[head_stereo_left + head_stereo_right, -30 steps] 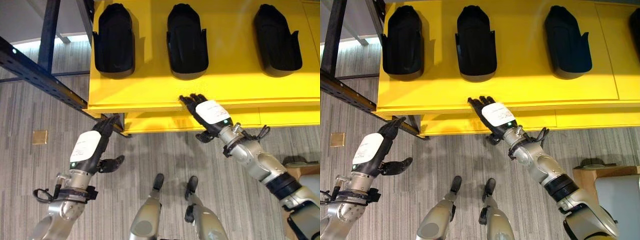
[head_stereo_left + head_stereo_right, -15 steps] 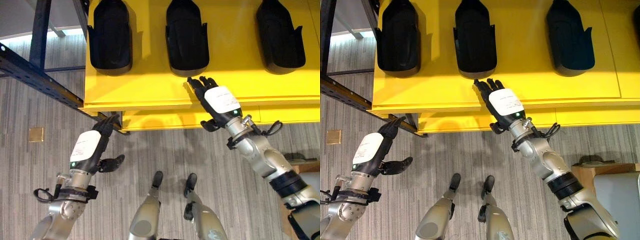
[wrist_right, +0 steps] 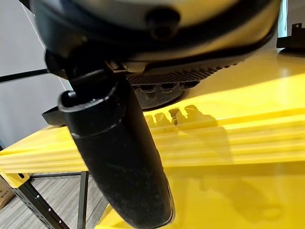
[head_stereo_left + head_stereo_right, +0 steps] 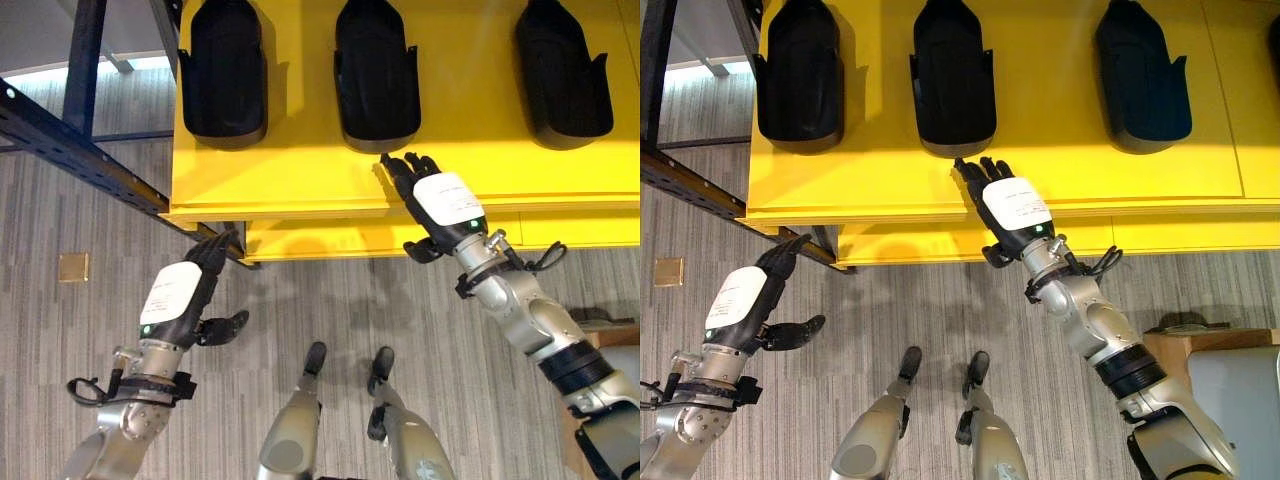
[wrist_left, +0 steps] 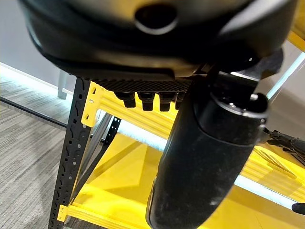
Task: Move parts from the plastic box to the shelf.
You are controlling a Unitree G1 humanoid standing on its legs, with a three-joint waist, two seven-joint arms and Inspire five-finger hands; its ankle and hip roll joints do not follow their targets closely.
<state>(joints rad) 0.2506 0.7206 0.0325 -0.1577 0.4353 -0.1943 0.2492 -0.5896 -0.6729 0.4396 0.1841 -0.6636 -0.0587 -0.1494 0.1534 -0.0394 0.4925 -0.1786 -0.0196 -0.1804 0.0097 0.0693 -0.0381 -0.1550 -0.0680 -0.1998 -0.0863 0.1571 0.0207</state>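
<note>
Three black moulded parts lie in a row on the yellow shelf (image 4: 300,185): a left part (image 4: 222,72), a middle part (image 4: 375,72) and a right part (image 4: 562,70). My right hand (image 4: 440,200) reaches over the shelf's front edge with straight fingers, its fingertips just short of the middle part, holding nothing. The shelf top (image 3: 248,90) and a dark part edge (image 3: 159,98) show past the fingers in the right wrist view. My left hand (image 4: 180,295) hangs open and empty over the floor, below the shelf's left corner.
A dark blue perforated rack beam (image 4: 70,145) runs diagonally at the left, with an upright post (image 4: 85,65) behind it. A lower yellow shelf level (image 4: 330,240) shows under the top one. A small brass floor plate (image 4: 77,267) lies at the left. A brown box corner (image 4: 1180,360) is at the lower right.
My right hand has risen from the shelf's front edge onto the shelf top, toward the middle part. The camera view has shifted slightly. The left hand has stayed put.
</note>
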